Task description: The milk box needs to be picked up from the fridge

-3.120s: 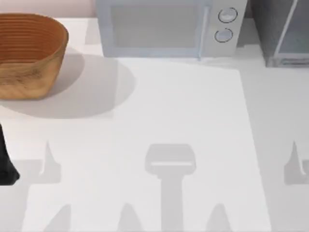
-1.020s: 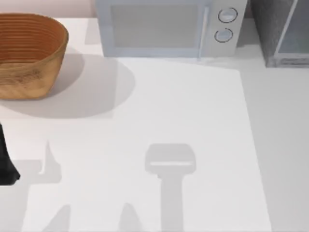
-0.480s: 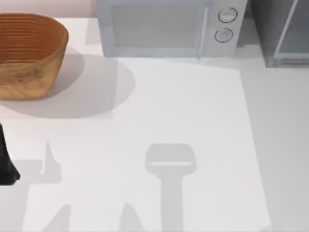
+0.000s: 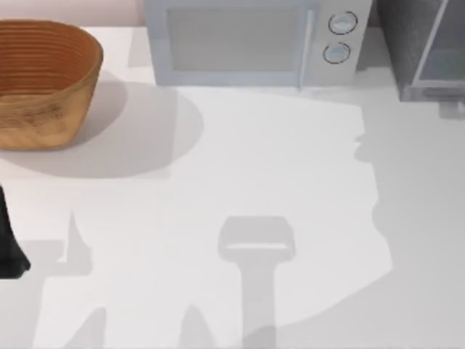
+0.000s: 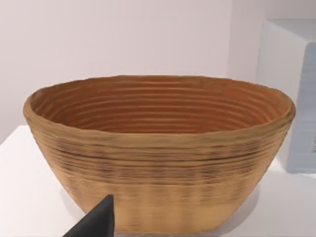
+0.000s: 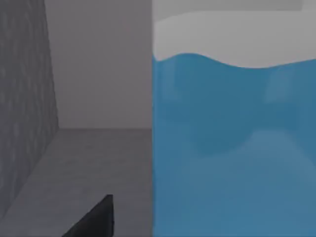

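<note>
A white table seen from above, with a basket, a microwave and a fridge along its far edge.

At the far left stands a brown wicker basket (image 4: 45, 80); the left wrist view faces it close up, with one dark fingertip (image 5: 96, 221) of the left gripper low in front of it, and whether that gripper is open or closed cannot be told. The left arm (image 4: 9, 240) rests at the table's left edge. In the middle sits a light grey microwave (image 4: 251, 42) with two round dials. At the far right stands the dark grey speckled fridge (image 4: 421, 47). The right wrist view looks inside the fridge, where the milk box (image 6: 232, 143), blue with a white top, stands on the grey floor very near the camera; one dark fingertip (image 6: 94, 219) shows beside it, and the right gripper's state cannot be told.
</note>
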Controlling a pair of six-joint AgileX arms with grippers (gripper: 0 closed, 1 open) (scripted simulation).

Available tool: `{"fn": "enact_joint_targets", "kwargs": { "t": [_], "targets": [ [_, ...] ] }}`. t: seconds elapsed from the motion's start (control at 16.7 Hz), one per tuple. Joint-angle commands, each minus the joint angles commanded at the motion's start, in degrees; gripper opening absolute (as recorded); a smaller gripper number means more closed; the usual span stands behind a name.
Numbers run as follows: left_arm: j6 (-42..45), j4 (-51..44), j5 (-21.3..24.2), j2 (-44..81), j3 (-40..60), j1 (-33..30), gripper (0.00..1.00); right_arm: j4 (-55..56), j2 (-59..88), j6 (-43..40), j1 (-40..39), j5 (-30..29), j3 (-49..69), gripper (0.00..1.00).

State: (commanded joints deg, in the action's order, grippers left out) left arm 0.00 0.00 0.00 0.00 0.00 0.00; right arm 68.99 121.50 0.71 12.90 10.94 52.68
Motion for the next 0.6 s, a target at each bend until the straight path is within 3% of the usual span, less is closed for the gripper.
{"fn": "enact_joint_targets", "kwargs": {
  "t": [0.3, 0.6],
  "targets": [
    [0.0, 0.0, 0.0, 0.0, 0.0, 0.0, 1.0, -0.44, 0.47, -0.01, 0.11, 0.05, 0.78, 1.0],
    [0.0, 0.0, 0.0, 0.0, 0.0, 0.0, 1.0, -5.47, 6.05, -0.04, -0.96, -1.04, 12.08, 1.0]
  ]
}}
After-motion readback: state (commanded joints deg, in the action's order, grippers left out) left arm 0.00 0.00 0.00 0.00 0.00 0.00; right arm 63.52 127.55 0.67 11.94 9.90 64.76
